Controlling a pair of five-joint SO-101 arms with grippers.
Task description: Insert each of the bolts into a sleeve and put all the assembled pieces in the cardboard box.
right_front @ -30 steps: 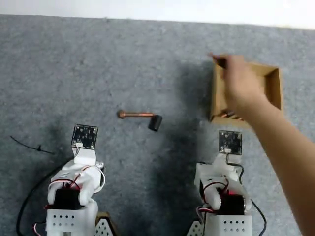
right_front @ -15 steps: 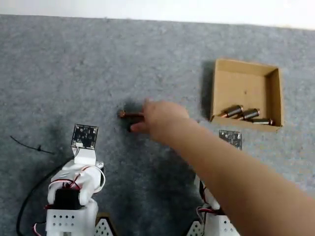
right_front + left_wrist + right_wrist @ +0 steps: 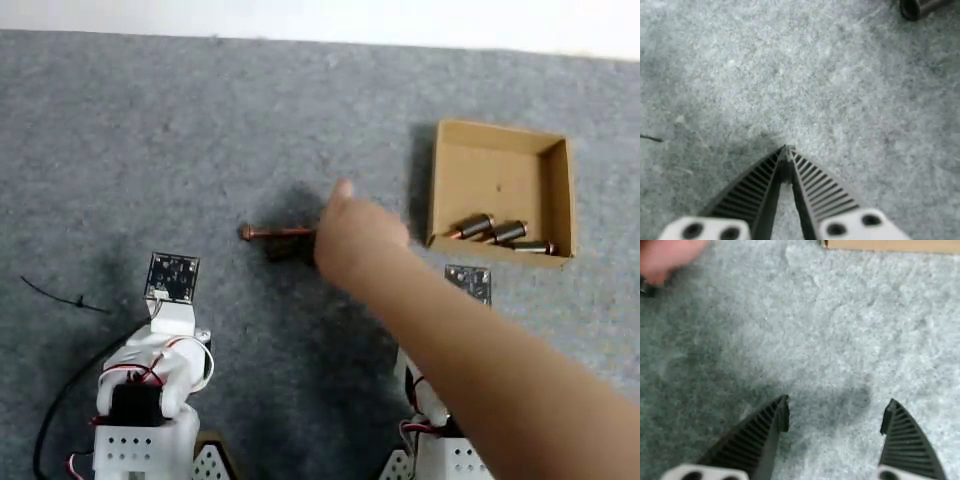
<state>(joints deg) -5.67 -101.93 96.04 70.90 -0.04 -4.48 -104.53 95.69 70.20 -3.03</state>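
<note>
The left claw (image 3: 785, 152) is closed and the right claw (image 3: 836, 412) is open. A hand (image 3: 355, 238) touches the bolt (image 3: 272, 233) out in front of the left claw.

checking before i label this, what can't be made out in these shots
Left wrist view: the sleeve is cut off by the picture's edge; just its open end shows.
High view: the hand covers one end of the bolt, so whether that end sits in the sleeve is hidden.
Right wrist view: the cardboard box is cut to a strip of wall; the hand is blurred.
</note>
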